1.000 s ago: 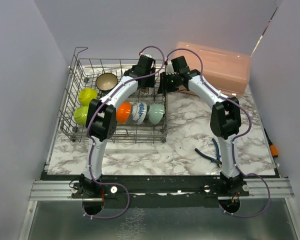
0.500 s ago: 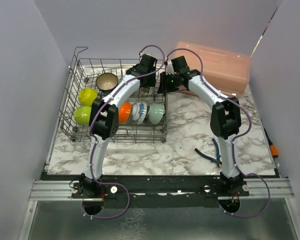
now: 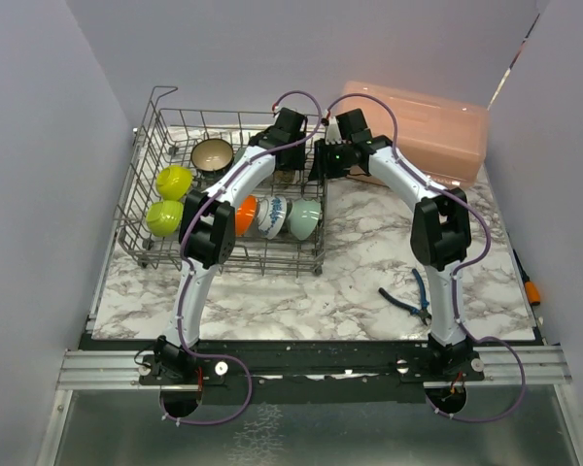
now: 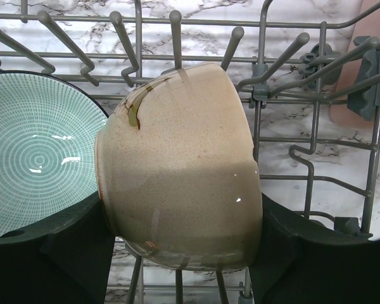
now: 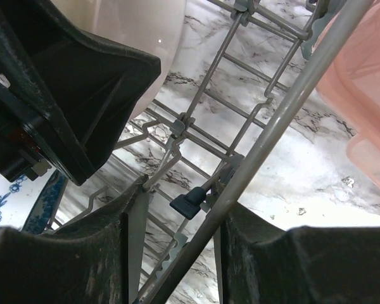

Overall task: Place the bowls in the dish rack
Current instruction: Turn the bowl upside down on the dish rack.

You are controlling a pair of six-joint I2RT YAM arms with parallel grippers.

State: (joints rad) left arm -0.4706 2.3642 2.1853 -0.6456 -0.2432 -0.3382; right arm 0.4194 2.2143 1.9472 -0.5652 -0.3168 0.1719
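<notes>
**Beige bowl could tip**

Your left hand [image 4: 180, 253] grips the beige bowl [image 4: 177, 164] sideways among the far tines of the dish rack [image 3: 146, 146]. Your right hand [image 5: 171, 266] pinches the rack's rim wire; let go early and the bowl rolls onto the teal-lined bowl [image 4: 35, 152].

White arm links, black joints, purple cables, black pincer [image 3: 293, 165] fingers.

My left arm arches forward, left gripper [image 4: 180, 253] clamped on beige bowl [image 4: 177, 164], fingers [image 4: 76, 253] either side. My right arm bends inward, right gripper [image 5: 174, 253] straddling dish rack [image 5: 266, 145] rim wire.
</notes>
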